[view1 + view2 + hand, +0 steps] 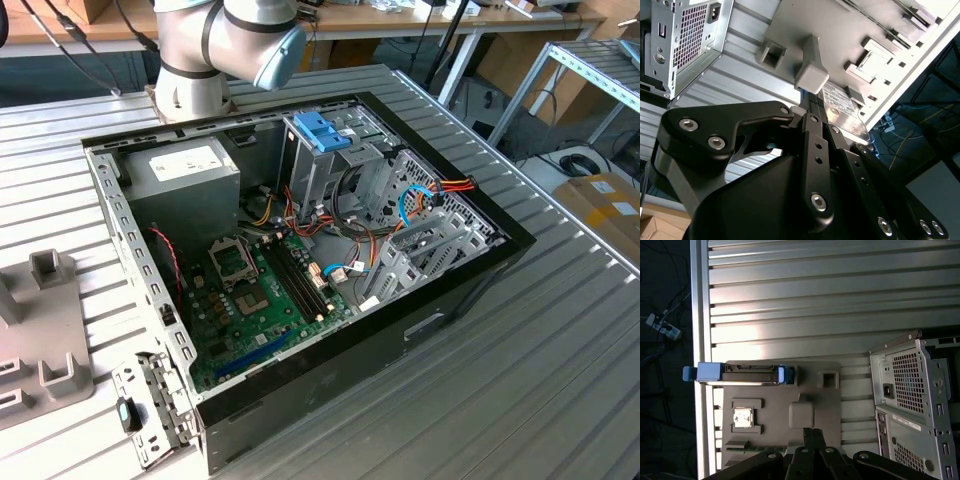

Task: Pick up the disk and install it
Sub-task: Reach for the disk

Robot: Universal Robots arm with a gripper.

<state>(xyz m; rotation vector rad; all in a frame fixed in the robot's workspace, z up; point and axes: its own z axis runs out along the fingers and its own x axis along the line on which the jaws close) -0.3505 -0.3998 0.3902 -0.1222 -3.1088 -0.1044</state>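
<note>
The disk (750, 372) stands on edge in the grey holder (812, 390), apart from the gripper (810, 431), whose fingers are pressed together; lowered like that, I reckon they'd knock it instead of straddling it

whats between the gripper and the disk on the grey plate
In the first wrist view, a raised grey block sits just ahead of the gripper; past it, bare grey plate runs to the disk.

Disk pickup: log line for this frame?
stage: pre-grasp | hand: shut, empty, facing grey tray | disk: on edge in tray, untouched | case: open
</note>
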